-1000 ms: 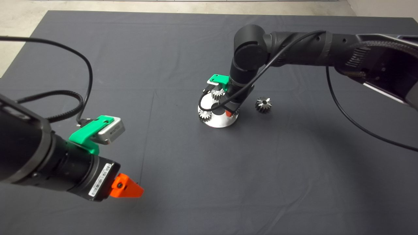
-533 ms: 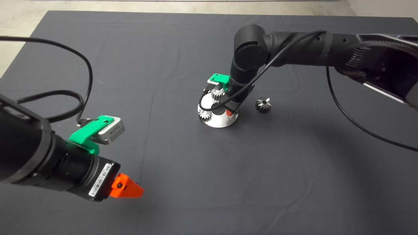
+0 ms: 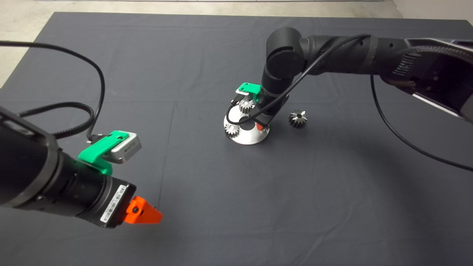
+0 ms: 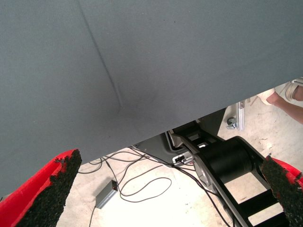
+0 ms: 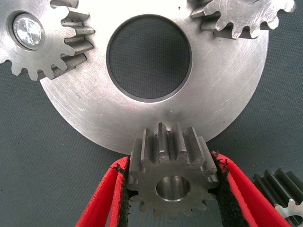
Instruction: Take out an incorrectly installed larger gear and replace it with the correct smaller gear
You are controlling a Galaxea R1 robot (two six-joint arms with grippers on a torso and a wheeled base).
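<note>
Smaller gear (image 5: 171, 177): silver steel, flat-faced, upright, over silver disc's rim. Larger gear (image 3: 298, 118): cone-like, on mat beside disc.

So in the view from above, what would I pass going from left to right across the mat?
Left gripper, parked at the lower left → round steel plate carrying two light silver gears, with the right gripper down on it → larger gear, lying alone on the mat.

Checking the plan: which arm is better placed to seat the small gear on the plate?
Right: the right gripper grips the smaller gear at the plate rim; the left gripper waits open, far off.
</note>
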